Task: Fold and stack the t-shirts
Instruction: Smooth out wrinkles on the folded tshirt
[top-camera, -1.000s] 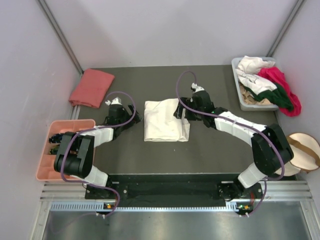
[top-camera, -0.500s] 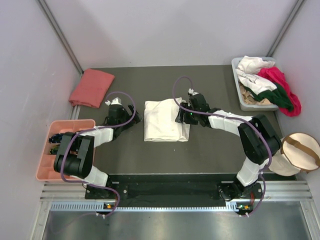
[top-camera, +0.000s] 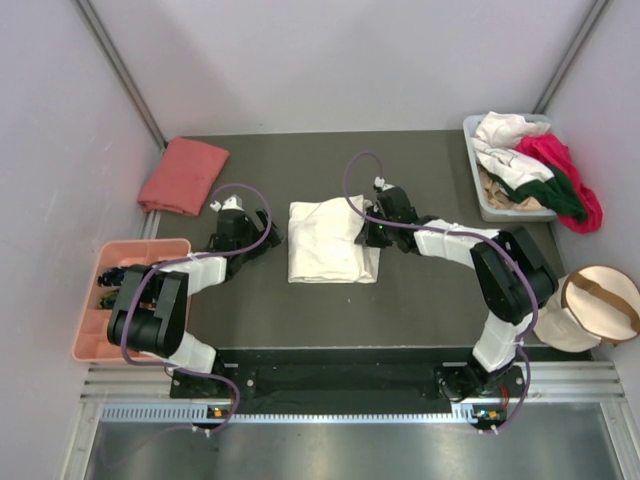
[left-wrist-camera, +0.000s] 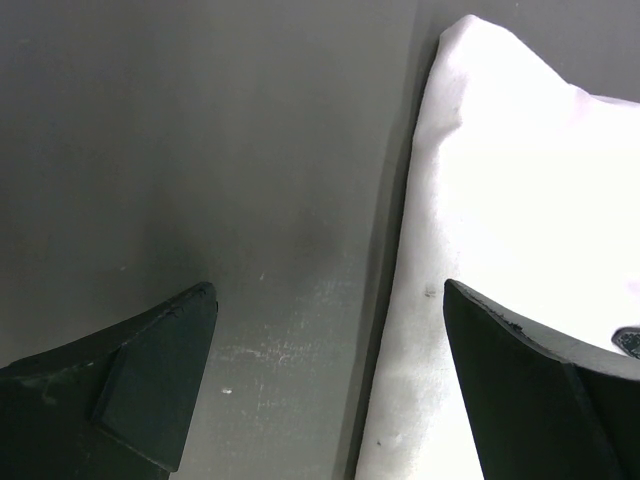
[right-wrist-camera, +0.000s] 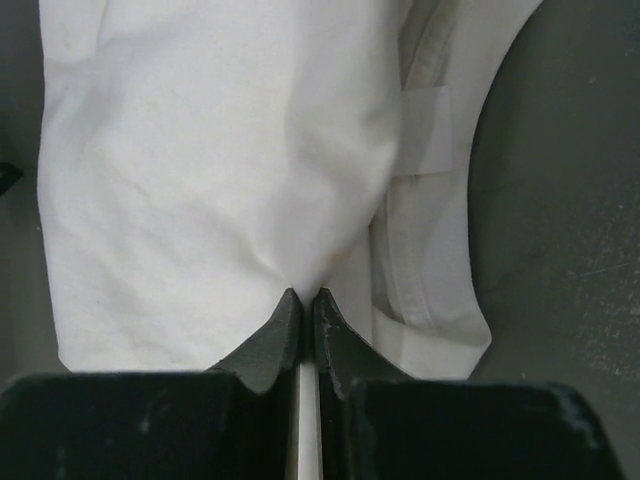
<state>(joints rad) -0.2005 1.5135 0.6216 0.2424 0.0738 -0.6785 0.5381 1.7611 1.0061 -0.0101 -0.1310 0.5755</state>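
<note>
Your right tool is pinching a fold of the cream-white t-shirt at its right edge, jaws clamped on the cloth; your left tool is hanging wide apart just beside its left edge, on the worktop

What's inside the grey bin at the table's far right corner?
A heap of t-shirts: white on top, magenta and dark green spilling over the grey bin's rim. Whatever lies beneath them is only partly covered.

The cream t-shirt is cut off in the left wrist view; items in the pink tray seem indistinct.
</note>
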